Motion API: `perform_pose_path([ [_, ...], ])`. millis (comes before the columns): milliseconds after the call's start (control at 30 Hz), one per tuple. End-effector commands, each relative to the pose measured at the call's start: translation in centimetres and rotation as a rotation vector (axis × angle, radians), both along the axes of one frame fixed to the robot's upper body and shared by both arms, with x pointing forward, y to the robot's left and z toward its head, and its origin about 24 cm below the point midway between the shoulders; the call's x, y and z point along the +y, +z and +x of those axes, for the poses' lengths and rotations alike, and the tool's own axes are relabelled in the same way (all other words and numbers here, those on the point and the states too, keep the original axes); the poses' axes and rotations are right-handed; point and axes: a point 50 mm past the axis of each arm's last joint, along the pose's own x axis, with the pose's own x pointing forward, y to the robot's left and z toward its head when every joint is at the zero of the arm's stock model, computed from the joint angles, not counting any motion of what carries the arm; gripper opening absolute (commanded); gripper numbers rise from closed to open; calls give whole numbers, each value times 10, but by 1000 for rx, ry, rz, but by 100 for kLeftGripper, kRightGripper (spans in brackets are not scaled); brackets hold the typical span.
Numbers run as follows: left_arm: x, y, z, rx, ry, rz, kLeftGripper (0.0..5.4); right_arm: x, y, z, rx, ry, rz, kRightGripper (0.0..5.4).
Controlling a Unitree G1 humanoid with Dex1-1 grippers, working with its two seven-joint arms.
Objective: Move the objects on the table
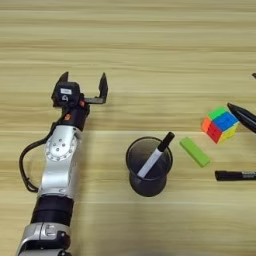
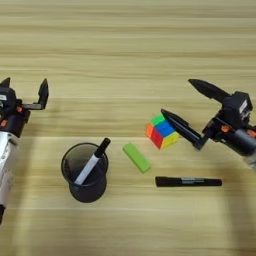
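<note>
Fingers spread wide, the right hand [image 2: 187,106] is high above the table near the puzzle cube [image 2: 162,131]. Left hand [image 1: 83,81] is hovering spread and empty, while the black marker pen [image 2: 188,182] is lying untouched on the tabletop [image 2: 128,40].

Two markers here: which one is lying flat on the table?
The all-black marker, flat below the right gripper. The white-barrelled marker leans inside the black cup.

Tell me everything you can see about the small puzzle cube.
The cube is small, apparently plastic, with green and blue top, red and yellow sides and orange patches. It rests on the table, turned cornerwise, right of the green block and apart from it. The open right hand is near it but high above the table, not touching it.
</note>
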Motion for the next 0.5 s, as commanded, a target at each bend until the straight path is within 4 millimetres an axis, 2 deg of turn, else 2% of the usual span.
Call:
perform_pose_path([
  [33, -3, 1, 2, -4, -4, 10, 540, -13, 5, -3, 41, 80, -90, 538],
  [267, -4, 1, 2, -5, -6, 9, 540, -29, -5, -9, 165, 206, -292, 538],
  [500, -3, 0, 2, -4, -7, 10, 540, -25, -20, -12, 228, 298, -400, 538],
])
